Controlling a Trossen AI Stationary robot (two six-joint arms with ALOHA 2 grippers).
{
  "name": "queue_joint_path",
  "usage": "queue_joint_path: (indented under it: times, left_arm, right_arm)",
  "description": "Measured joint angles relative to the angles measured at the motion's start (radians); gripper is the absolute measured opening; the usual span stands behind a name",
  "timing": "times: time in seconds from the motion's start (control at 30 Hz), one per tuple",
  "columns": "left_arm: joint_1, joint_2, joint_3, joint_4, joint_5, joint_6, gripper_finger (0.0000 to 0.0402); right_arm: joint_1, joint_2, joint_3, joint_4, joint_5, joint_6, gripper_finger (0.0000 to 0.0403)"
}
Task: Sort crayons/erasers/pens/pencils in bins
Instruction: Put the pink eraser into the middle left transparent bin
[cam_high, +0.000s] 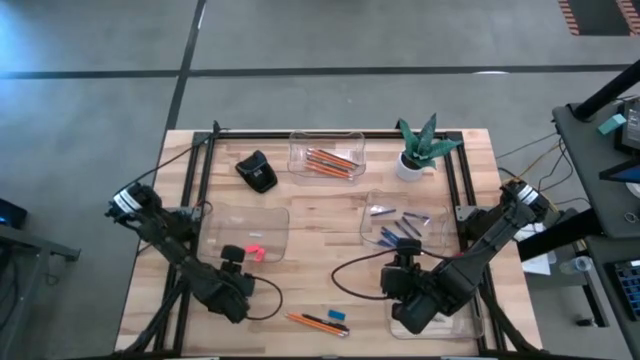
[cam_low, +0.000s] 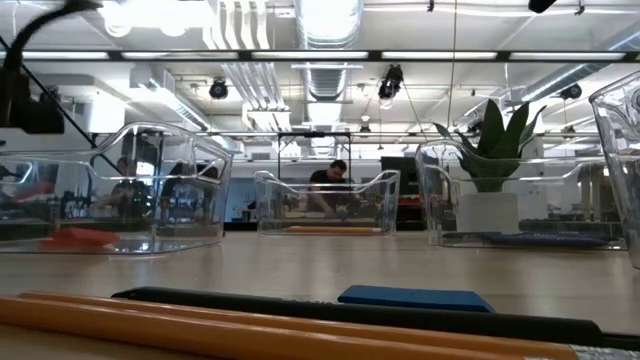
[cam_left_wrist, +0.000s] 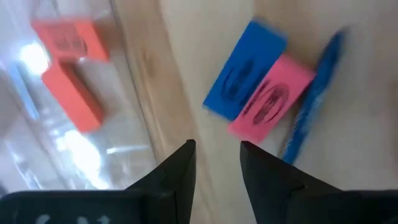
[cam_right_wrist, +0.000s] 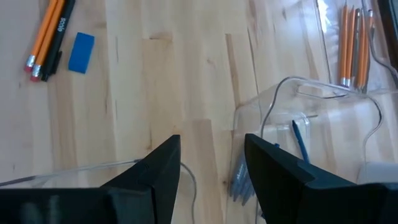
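Broadly, bins: four bins (cam_high: 296, 150), seen from above at 12, 9, 3 and 5 o'clock on the table.
Right gripper (cam_right_wrist: 211, 146): fingers apart, empty, over the 5 o'clock bin.
Left gripper (cam_left_wrist: 217, 146): fingers apart, empty, at the 9 o'clock bin's near edge.
Pencils (cam_right_wrist: 46, 31), pen (cam_right_wrist: 62, 28): loose at 6 o'clock, side by side, long axis about 9-to-3. They lie at 8 o'clock from the right gripper and 4 o'clock from the left. The right looks slightly nearer.
Eraser (cam_right_wrist: 81, 52): blue, just beside the pen.
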Motion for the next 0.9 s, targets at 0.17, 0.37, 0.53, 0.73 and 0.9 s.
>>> queue_joint_path:
  times: [0.17, 0.37, 0.53, 0.73, 0.9]
  left_arm:
    - [0.000, -0.001, 0.050, -0.005, -0.062, 0.025, 0.0109]
    - [0.000, -0.002, 0.089, -0.107, -0.097, -0.012, 0.0109]
    - [0.000, -0.003, 0.138, -0.283, -0.044, -0.370, 0.0109]
    - [-0.002, -0.004, 0.164, -0.207, 0.083, -0.938, 0.0109]
    - [-0.010, 0.008, 0.137, -0.161, 0.074, -1.133, 0.0109]
  right_arm:
    - [-0.013, 0.000, 0.000, 0.004, 0.000, -0.025, 0.0171]
    - [-0.017, 0.000, 0.000, 0.008, -0.001, -0.025, 0.0171]
    - [-0.017, 0.000, 0.000, 0.011, -0.001, -0.025, 0.0171]
    - [-0.017, 0.000, 0.000, 0.015, -0.001, -0.044, 0.0171]
    - [-0.017, 0.000, 0.000, 0.019, -0.001, -0.076, 0.0171]
